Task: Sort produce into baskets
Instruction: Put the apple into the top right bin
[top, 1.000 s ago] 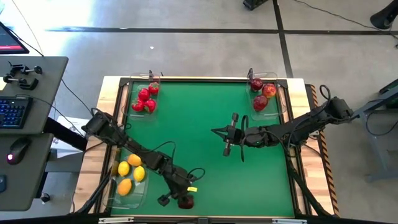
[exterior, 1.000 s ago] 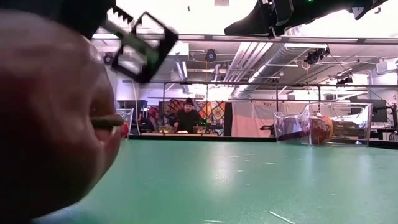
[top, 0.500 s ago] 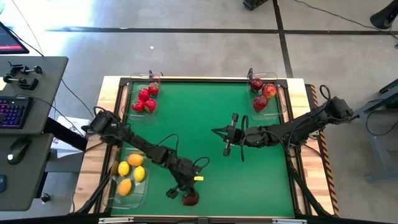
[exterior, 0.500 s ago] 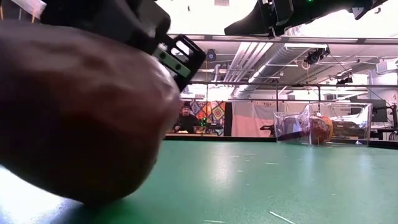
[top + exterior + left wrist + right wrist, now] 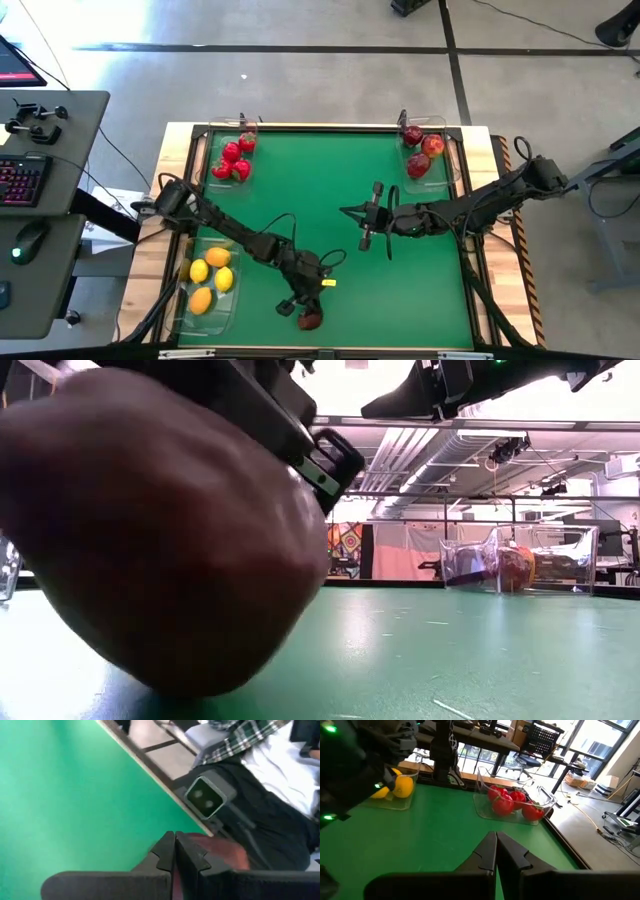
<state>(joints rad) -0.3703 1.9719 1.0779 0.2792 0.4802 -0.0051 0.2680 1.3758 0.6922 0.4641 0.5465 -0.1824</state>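
High view: sorting is judged nearly done. Yellow and orange fruits are seen in the tray at 7 o'clock [image 5: 183, 318], small red fruits [image 5: 233, 160] in the tray at 11 o'clock [image 5: 206, 150], apples [image 5: 420, 150] in the tray at 1 o'clock [image 5: 450, 165]. One dark red apple [image 5: 309, 320] is left loose on the green mat [image 5: 330, 190], at 6 o'clock near the front edge.

The left gripper [image 5: 296, 303] is clenched, fingers pressed together with nothing between them. It is placed just beside the loose apple, at about 10 o'clock from it, seemingly touching its side; contact cannot be confirmed. The grasp is judged not yet made.

The right gripper [image 5: 366, 238] is held closed and empty above mid-mat, well apart from the loose apple, at roughly 1 o'clock from it.

Remaining, as judged: the last apple is to be picked and moved to the 1 o'clock tray.
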